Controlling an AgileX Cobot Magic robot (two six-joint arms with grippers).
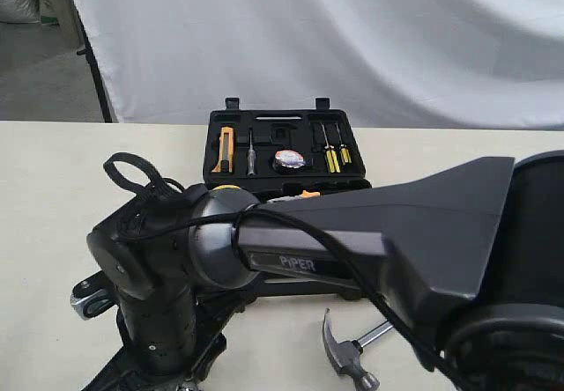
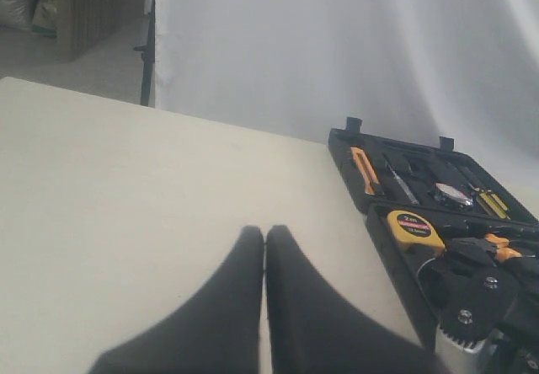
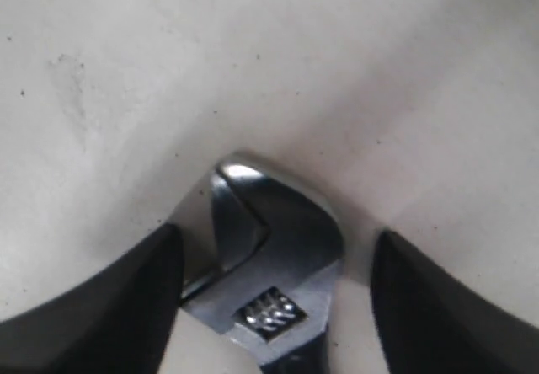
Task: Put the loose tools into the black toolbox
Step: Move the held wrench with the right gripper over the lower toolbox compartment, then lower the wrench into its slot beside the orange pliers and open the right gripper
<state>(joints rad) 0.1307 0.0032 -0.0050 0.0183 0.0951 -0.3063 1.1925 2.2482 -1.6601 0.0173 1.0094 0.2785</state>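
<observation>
Because the right arm lies across the middle of the exterior view, we see only the far half of the black toolbox. It stands open at the far middle of the table, before a white cloth. That arm hides the near half of the case and most of the handle of the hammer. The steel head of the hammer lies on bare table near the front edge, right of middle, apart from the case.

In the far half we count one orange knife, one slim silver-tipped screwdriver and two yellow-handled screwdrivers side by side. One tape roll sits in a recess between the slim screwdriver and the yellow pair. From the left wrist view we also count one yellow tape measure and one pair of orange-handled pliers in the near half. The pliers are partly behind a black joint of the other arm.

The left gripper hovers over bare table beside the case, its fingers pressed together on nothing. The right gripper is down at the table with its fingers spread, one on each side of the silver head of the wrench. We count one wrench, lying flat on the table outside the case. One finger stands just beside the head and the other clear of it, so nothing is clamped.
</observation>
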